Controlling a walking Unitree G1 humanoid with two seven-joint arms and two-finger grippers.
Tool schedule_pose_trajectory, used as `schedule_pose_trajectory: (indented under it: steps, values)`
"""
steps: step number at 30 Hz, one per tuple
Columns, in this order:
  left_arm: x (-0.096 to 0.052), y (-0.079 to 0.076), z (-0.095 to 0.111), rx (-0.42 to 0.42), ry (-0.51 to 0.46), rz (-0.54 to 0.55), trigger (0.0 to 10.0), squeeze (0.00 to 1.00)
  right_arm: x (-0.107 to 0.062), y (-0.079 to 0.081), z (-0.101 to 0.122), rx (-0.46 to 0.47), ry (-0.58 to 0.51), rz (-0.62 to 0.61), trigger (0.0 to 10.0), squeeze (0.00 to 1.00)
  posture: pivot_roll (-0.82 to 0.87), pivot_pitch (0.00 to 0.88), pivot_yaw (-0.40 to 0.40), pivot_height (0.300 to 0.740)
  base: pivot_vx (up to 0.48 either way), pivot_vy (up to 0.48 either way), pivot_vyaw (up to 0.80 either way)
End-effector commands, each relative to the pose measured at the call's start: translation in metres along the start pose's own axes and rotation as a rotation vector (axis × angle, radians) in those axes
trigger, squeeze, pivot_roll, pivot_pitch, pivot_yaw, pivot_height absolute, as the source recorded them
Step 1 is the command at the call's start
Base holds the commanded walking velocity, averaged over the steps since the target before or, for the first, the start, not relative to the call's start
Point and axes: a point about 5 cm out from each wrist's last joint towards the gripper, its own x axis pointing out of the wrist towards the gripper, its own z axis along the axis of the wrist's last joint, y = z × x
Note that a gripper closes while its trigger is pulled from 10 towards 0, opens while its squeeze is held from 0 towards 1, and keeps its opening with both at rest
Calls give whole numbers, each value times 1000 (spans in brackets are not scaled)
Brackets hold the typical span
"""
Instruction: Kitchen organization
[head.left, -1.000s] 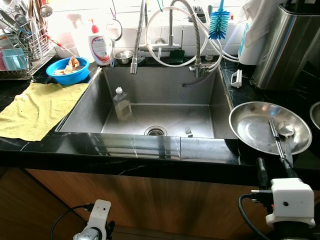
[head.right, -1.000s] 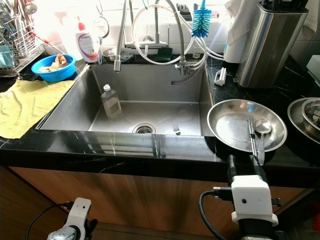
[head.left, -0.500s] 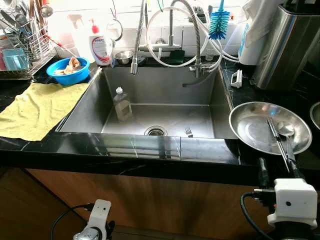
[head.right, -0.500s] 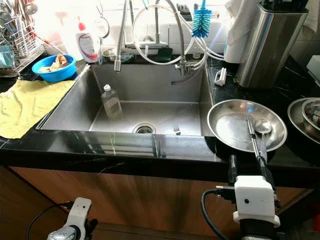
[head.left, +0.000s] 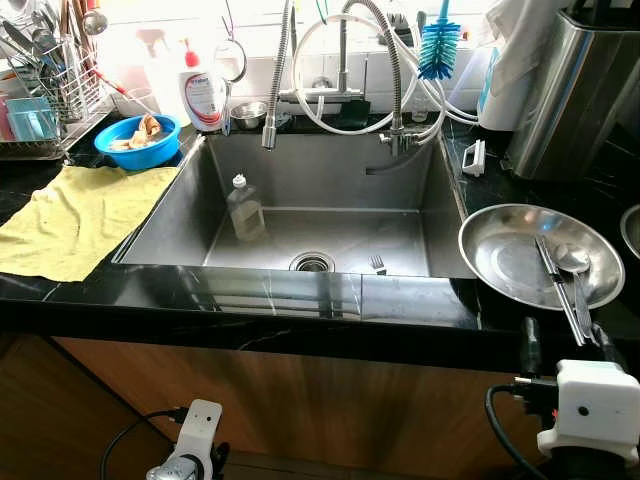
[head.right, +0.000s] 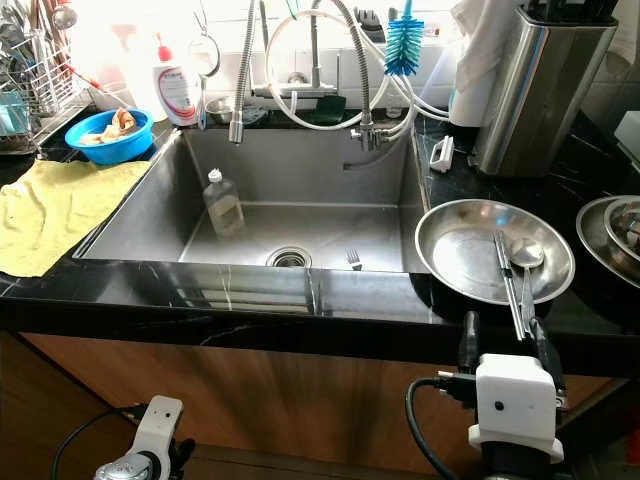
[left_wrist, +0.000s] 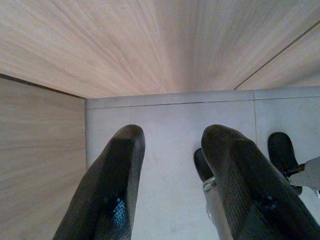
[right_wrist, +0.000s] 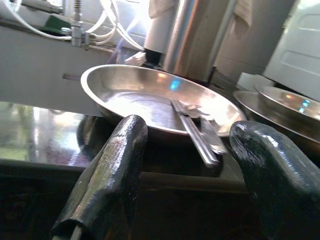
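A round steel plate (head.right: 455, 245) rests on the black counter right of the sink (head.right: 300, 190). A spoon (head.right: 526, 254) and long thin steel utensils (head.right: 507, 275) lie in it. My right gripper (head.right: 506, 342) is open, just below the counter's front edge, in front of the plate. In the right wrist view its fingers (right_wrist: 107, 170) frame the plate (right_wrist: 145, 102) and the utensils (right_wrist: 196, 131). Inside the sink lie a fork (head.right: 352, 259) and a small clear bottle (head.right: 222, 203). My left gripper (left_wrist: 170, 165) hangs open, low by the wooden cabinet, pointing at the floor.
A yellow cloth (head.right: 50, 215), a blue bowl (head.right: 105, 133), a soap bottle (head.right: 175, 90) and a dish rack (head.right: 25, 75) are left of the sink. A tall steel container (head.right: 535, 85) and more steel bowls (head.right: 612, 228) stand right. Faucet hoses (head.right: 300, 70) hang over the sink.
My right gripper has shifted slightly right and its fingers are still just below the counter's edge in front of the plate. The handle of a long thin utensil has also swung slightly right. Nothing else moved.
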Motion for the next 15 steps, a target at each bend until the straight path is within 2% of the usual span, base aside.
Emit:
schedule_pose_trajectory:
  steps: [1,15]
  values:
    - [-1,2,-5,20,30,8,10000,0,-1,-2,6,16,-21,-16,10000,0,-245,0,77,740,0,0,0]
    - [0,0,-4,18,28,8,10000,0,2,3,3,45,-6,3,10000,0,-238,0,74,740,0,0,0]
